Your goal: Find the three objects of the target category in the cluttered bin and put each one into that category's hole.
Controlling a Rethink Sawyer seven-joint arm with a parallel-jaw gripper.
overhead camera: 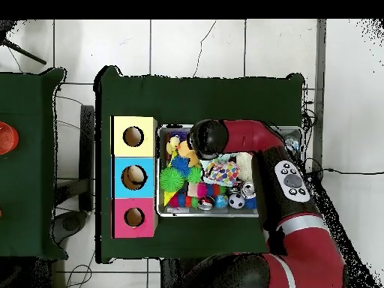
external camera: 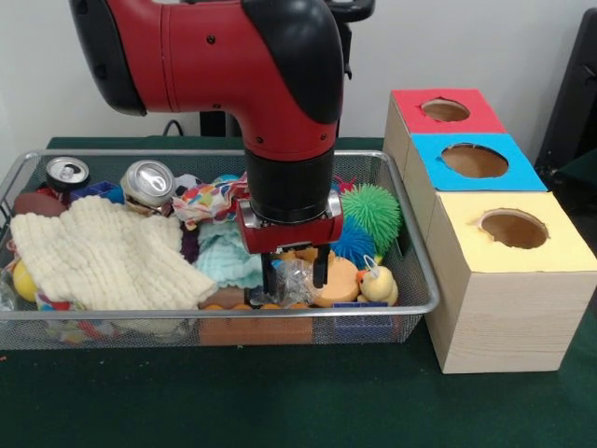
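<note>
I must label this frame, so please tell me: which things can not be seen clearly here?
- Overhead view: the arm covers much of the bin.
- Front view: the white cloth hides items beneath.
- Front view: what lies between the gripper fingers is unclear.

Wire bin [external camera: 401, 233] crammed with cloths, cans, spiky balls, a yellow duck [external camera: 377, 282] near its right end. Beside that end, red [external camera: 446, 110], blue [external camera: 474, 161] and yellow [external camera: 513, 229] holes.
</note>
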